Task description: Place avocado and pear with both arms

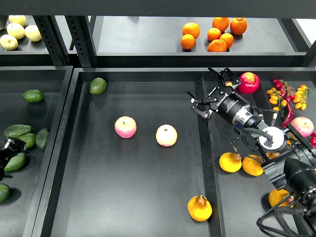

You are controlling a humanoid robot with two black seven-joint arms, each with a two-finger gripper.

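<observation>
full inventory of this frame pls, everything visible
pear: 1, yellow-orange, middle tray, front right
apples: 2, pink-yellow, middle tray centre
light green avocado: 1, middle tray, back left
dark green avocados: about 6, left tray
oranges: 7, back shelf
pale yellow fruit: 4, back shelf, left
right tray: yellow-orange fruit, red-pink fruit, chillies, small tomatoes
right gripper: black, fingers open, empty
left gripper: dark, left edge, state unclear

White lettering runs along the right arm's wrist [228, 104], too small to read.
</observation>
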